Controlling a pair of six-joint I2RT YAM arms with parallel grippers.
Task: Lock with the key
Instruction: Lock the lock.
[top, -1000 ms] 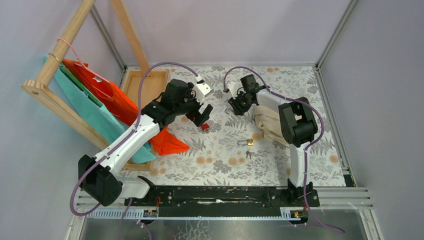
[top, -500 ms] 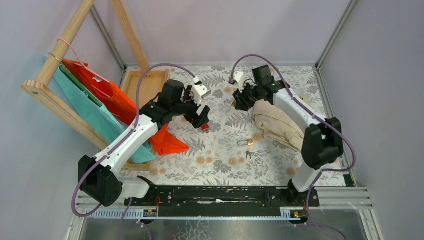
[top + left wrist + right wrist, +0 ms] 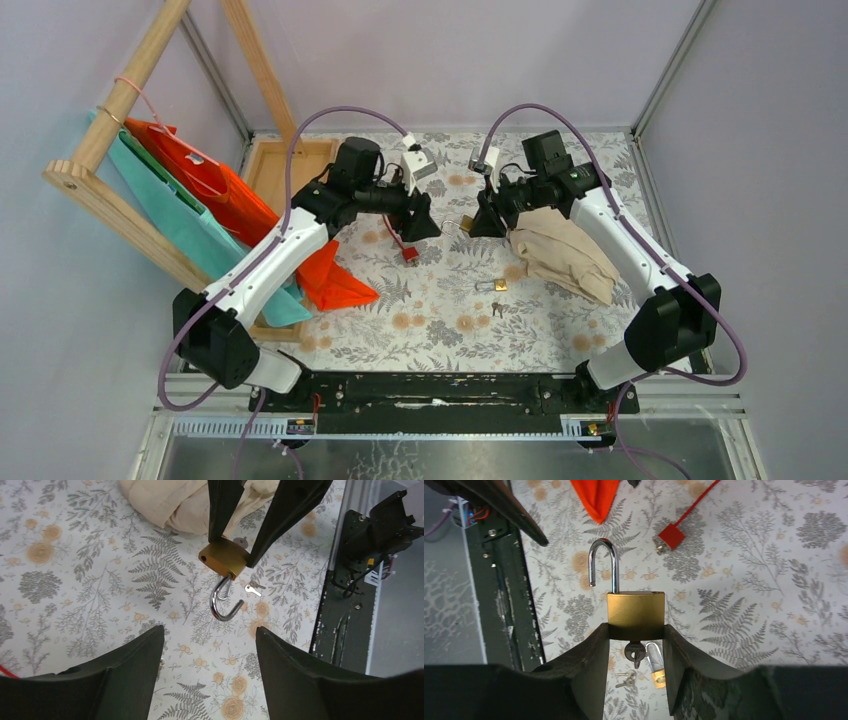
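Observation:
A small red lock with a thin red cable is lying on the flowered table below my left gripper; the right wrist view shows it untouched. My right gripper is shut on the lock, a brass padlock held in the air. Its steel shackle is swung open, and a key sticks in its underside. My left gripper is open and empty. It faces the brass padlock from a short way off.
A second small brass padlock and loose keys lie on the table mid-front. A beige cloth sits under the right arm. Orange bag, teal bag and wooden rack stand left, a wooden tray behind.
My left gripper rose from beside the red lock and swung right to face the brass padlock, its jaws narrowing somewhat. The right arm's elbow swung out right while it kept the padlock.

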